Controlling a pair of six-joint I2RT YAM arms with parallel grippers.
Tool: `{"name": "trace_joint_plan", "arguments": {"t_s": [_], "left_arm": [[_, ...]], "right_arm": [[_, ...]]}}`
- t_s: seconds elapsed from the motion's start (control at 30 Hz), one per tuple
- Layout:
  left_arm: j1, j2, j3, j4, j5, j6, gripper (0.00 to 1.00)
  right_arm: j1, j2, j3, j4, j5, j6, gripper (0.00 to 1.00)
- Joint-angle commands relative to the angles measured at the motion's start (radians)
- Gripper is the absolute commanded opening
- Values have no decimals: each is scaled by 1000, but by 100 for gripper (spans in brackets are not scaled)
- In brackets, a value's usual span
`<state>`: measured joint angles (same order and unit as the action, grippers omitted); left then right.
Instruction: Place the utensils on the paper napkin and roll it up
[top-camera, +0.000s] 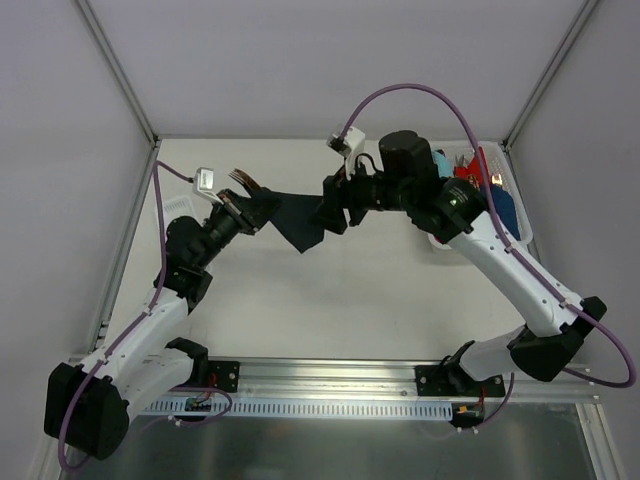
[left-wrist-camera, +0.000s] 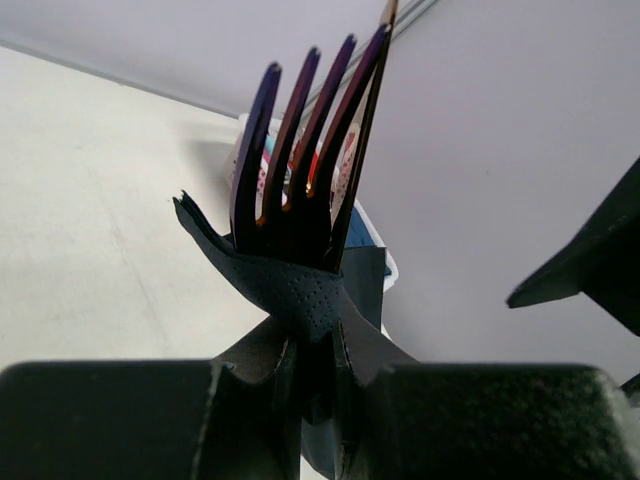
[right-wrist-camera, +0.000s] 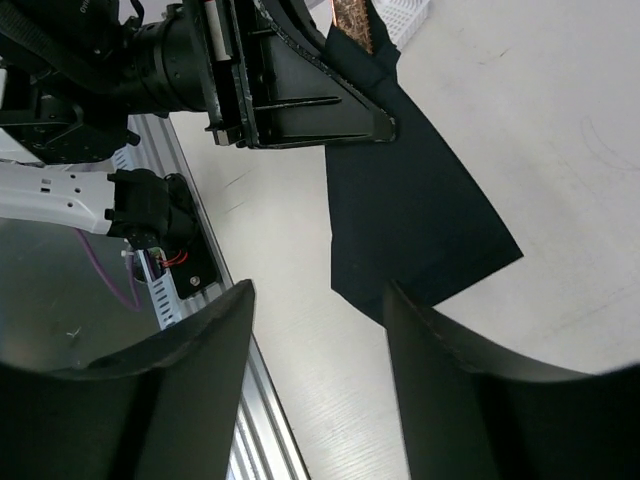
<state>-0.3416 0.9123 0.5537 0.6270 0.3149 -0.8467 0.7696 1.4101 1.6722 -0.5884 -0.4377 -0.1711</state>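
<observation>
**Left pincer clamping napkin and fork, right pincer standing apart**

The left pincer (top-camera: 237, 212) (left-wrist-camera: 318, 362) is clamping its fingers together on the paper napkin (top-camera: 297, 225) (left-wrist-camera: 290, 285) (right-wrist-camera: 410, 220), which is bunching around the neck of a dark, iridescent fork (top-camera: 243, 180) (left-wrist-camera: 300, 130). The fork's tines are sticking out beyond the left pincer's fingertips, fanning clear of the crumpled paper. From the left pincer's grip the rest of the napkin is spreading as a flat, near-black sheet. Its free corner is pointing away from the left pincer, out over the pale worktop (top-camera: 350, 300). Whether that corner is touching the worktop or hanging above it cannot be told.

The right pincer (top-camera: 333, 215) (right-wrist-camera: 318, 330) is facing the left pincer from the far side of the sheet. Its fingers (right-wrist-camera: 150, 400) are standing apart with nothing between them, and the napkin's free edge is hanging just beyond its fingertips, seemingly not touching them.

Well beyond the left pincer, past the right arm, a white bin (top-camera: 523, 228) is holding red and blue items that are too hidden to name.
</observation>
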Motion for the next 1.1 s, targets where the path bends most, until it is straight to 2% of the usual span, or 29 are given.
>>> {"name": "trace_joint_plan", "arguments": {"t_s": [0.0, 0.37, 1.07], "left_arm": [[-26, -18, 66, 39, -19, -40, 0], [-122, -30, 100, 27, -33, -37, 0], [-128, -84, 115, 13, -34, -35, 0]], "right_arm": [[40, 22, 3, 25, 135, -33, 61], [100, 82, -11, 25, 182, -79, 67], [103, 76, -89, 45, 126, -31, 68]]}}
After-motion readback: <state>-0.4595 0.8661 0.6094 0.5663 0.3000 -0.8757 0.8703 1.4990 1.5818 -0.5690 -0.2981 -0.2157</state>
